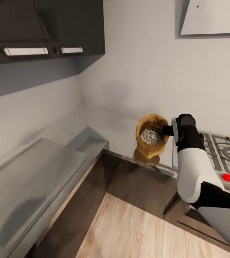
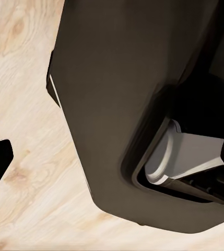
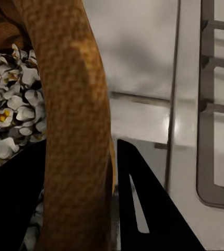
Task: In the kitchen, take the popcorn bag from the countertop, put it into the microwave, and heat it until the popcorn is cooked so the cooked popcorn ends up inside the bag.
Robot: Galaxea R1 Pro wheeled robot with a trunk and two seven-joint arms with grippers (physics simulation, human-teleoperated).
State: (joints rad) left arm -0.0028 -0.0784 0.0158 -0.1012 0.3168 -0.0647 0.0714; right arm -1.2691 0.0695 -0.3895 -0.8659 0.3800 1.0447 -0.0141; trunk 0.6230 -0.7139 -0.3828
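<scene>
Popcorn bag (image 1: 151,139) rim clenched by right claw (image 1: 168,130), lifted above countertop (image 1: 39,168) edge; left claw state unclear.

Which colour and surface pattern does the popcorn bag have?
The popcorn bag is tan-brown with a fine woven, criss-cross texture; the right wrist view shows it best.

Head view: you look down from above onto the countertop (image 1: 39,168) corner. Right wrist view: pressed close on the popcorn bag (image 3: 70,120), shared at the head view's three o'clock (image 1: 151,135). Left wrist view: facing the wood floor (image 2: 23,104).
</scene>
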